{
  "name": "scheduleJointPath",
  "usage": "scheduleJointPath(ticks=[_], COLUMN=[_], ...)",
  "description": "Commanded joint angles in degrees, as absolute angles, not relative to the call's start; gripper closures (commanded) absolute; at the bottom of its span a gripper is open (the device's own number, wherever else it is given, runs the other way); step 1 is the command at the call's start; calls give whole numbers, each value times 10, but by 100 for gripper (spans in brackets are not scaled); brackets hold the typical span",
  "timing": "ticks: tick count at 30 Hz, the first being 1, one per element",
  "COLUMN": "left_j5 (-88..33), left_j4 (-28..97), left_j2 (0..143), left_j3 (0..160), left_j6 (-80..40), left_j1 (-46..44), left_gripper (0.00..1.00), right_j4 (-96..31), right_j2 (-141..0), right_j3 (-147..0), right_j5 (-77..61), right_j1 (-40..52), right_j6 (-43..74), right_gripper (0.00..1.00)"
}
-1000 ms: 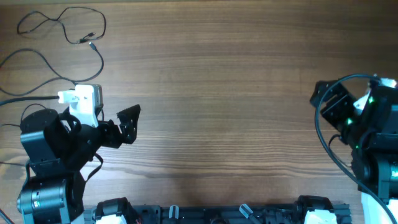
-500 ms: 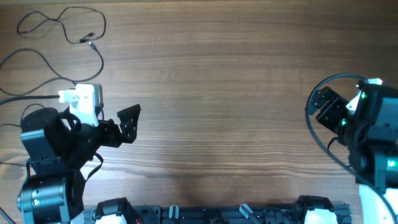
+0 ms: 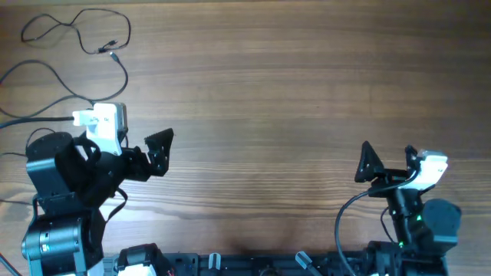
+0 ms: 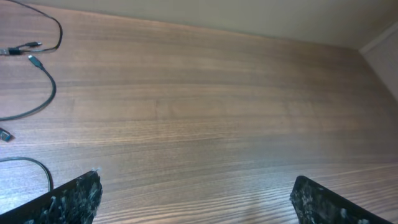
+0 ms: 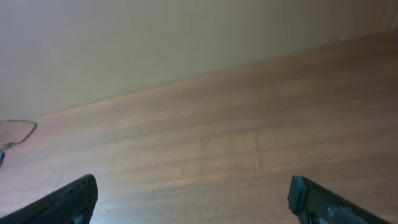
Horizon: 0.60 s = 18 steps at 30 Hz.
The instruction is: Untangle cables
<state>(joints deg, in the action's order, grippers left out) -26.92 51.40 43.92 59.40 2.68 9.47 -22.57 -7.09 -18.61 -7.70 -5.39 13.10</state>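
Observation:
The cables (image 3: pixel 77 34) lie as loose thin black strands at the table's far left corner, with small plug ends (image 3: pixel 109 49) near each other. One strand curves down past my left arm. In the left wrist view the cables (image 4: pixel 48 87) run along the left edge, plugs (image 4: pixel 25 47) at top left. My left gripper (image 3: pixel 159 151) is open and empty, to the right of and nearer than the cables; its fingers (image 4: pixel 196 202) hold nothing. My right gripper (image 3: pixel 387 162) is open and empty at the front right, far from the cables; a faint strand (image 5: pixel 17 129) shows far off beyond its fingers (image 5: pixel 196 202).
The wooden table (image 3: pixel 268 92) stretches between the two arms. Thicker black wires (image 3: pixel 349 211) loop off the right arm near the front edge. A pale wall (image 5: pixel 155 37) stands behind the table's far edge.
My right arm has swung down from the right edge toward the front right, its gripper now pointing across the table. The left arm and the cables have not moved.

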Motion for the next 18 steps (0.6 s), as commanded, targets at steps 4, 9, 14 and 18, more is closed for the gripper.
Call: scheduleJointPath(ticks=[4,9,14,18], left_j5=[-274,-274,-274,-274], left_j4=[513,513,513,513], left_j2=[440,440,440,440], left_j3=[592,592,592,592], left_j6=[26,26,26,26], left_j1=[96,96,96,96], left_gripper=[0,0,0,0], right_j4=[-114,14,2,2], right_j2=[-1,-2,-2,-2], right_j3=[-81,-7,-3,-3], right_j5=[-78,-73,-58,-58], right_j1=[-52,-39,-22,-22], right_j6=[120,119,104,104], right_gripper=[1,0,0,0])
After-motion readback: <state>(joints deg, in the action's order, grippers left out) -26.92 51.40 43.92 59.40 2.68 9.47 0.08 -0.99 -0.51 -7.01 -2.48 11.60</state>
